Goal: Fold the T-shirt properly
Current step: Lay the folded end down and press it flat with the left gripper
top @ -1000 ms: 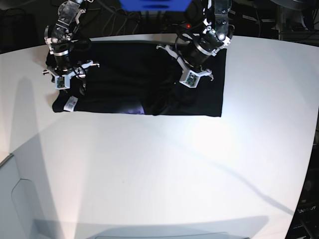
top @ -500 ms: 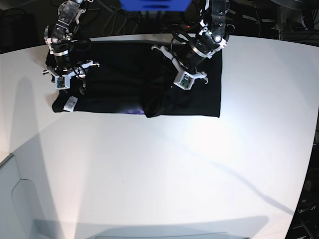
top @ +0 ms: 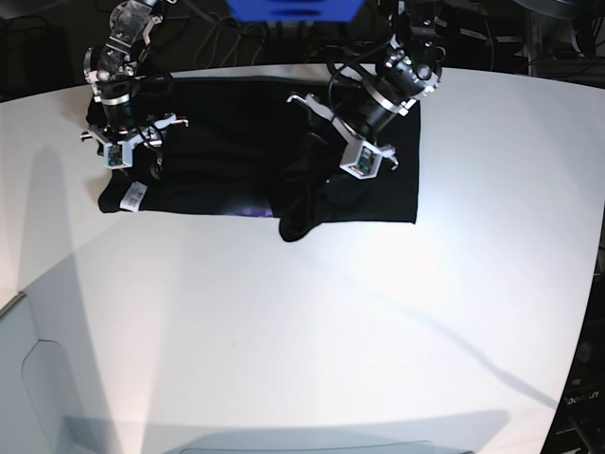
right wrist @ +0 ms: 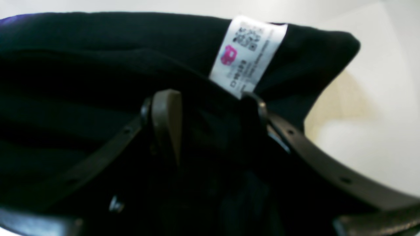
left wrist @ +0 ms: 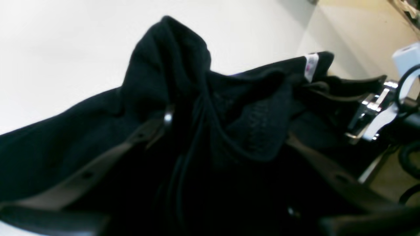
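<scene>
At the far edge of the white table (top: 312, 322) in the base view, the T-shirt (top: 227, 142) lies spread in a wide black band, with a bunched fold sticking out toward the near side at its middle and a small white tag (top: 133, 196) at its near corner on that view's left. The left gripper (top: 333, 180) hangs over the shirt's middle and the right gripper (top: 128, 168) over the end by the tag. In the left wrist view, the left gripper's (left wrist: 226, 131) dark fingers (left wrist: 98, 167) stand apart on either side of a raised ridge of black cloth (left wrist: 177, 75); whether they pinch it cannot be told. In the right wrist view, the right gripper's (right wrist: 210, 101) jaws stand spread over the dark cloth just beside the tag (right wrist: 246, 52), clamping nothing visible.
</scene>
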Controlling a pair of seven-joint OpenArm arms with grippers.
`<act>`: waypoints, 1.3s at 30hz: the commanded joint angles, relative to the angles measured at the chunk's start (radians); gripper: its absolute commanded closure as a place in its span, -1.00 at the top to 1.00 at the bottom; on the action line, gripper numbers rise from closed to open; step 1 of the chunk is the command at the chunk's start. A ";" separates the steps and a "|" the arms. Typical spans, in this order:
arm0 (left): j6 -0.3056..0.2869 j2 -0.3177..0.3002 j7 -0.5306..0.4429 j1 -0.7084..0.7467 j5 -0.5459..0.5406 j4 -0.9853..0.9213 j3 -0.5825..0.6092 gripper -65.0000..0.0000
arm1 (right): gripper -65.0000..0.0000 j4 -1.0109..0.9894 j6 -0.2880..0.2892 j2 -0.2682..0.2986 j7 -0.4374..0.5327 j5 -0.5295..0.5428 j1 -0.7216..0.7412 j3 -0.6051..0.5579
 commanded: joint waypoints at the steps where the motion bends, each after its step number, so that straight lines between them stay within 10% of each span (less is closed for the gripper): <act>1: -0.011 0.003 -0.021 0.008 -0.020 0.018 0.004 -0.28 | -0.10 0.016 0.011 0.004 0.007 -0.002 -0.003 0.002; 9: -0.008 -0.017 -0.021 0.008 -0.020 0.007 0.004 -0.24 | -0.10 0.018 0.011 0.004 0.007 -0.002 -0.004 0.002; 18: -0.012 -0.106 0.096 0.001 -0.027 0.019 0.116 0.85 | -0.10 0.018 0.011 0.004 0.007 -0.002 -0.006 0.003; 39: 0.001 -0.114 0.029 -0.023 -0.029 0.072 0.107 0.88 | -0.10 0.018 0.011 0.004 0.007 -0.002 -0.006 0.005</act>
